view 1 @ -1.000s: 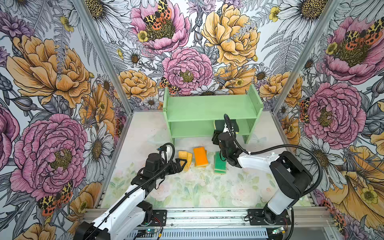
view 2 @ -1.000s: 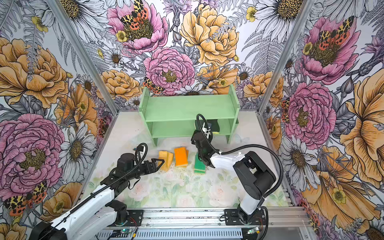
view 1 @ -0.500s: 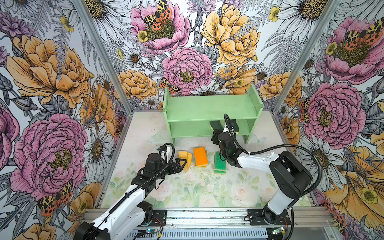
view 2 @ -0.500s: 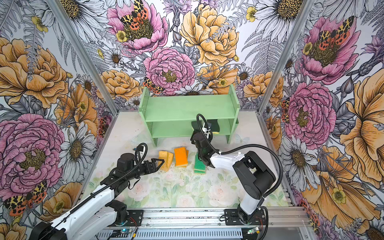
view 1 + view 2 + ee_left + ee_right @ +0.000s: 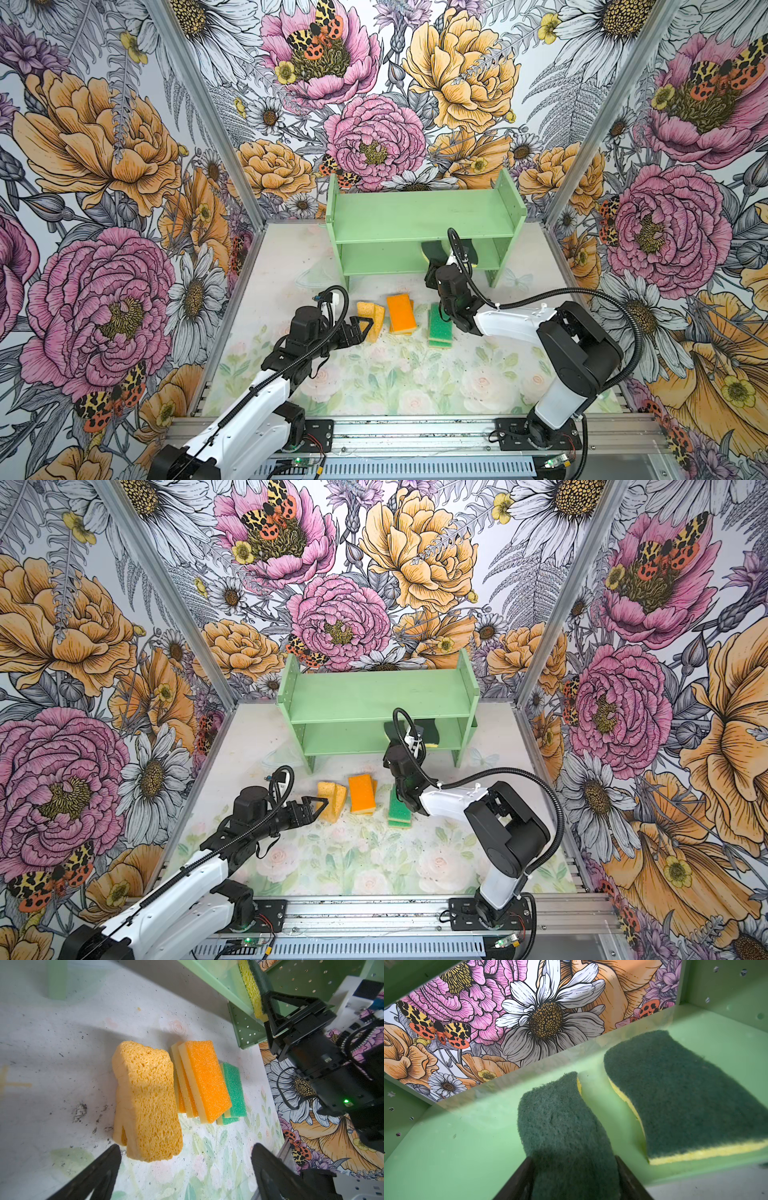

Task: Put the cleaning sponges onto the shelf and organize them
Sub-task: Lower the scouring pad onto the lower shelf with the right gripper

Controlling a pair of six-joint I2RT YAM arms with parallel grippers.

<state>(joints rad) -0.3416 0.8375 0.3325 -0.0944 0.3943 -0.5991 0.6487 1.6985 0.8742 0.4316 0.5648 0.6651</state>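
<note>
Shows right pincer (image 5: 573, 1160) closed on a wavy dark-green sponge (image 5: 560, 1115), on the shelf's (image 5: 382, 259) lower tier beside its twin (image 5: 685, 1095). Seems light, squashy; best pinched across the foam sides. Left pincer (image 5: 186, 1147) wide open, empty, near porous yellow sponges (image 5: 147, 1095).

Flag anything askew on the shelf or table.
On the lower shelf, the dark-green sponge in the right gripper is tilted, unlike its flat neighbour. On the table, the orange stack is fanned, the yellow pair leaning.
</note>
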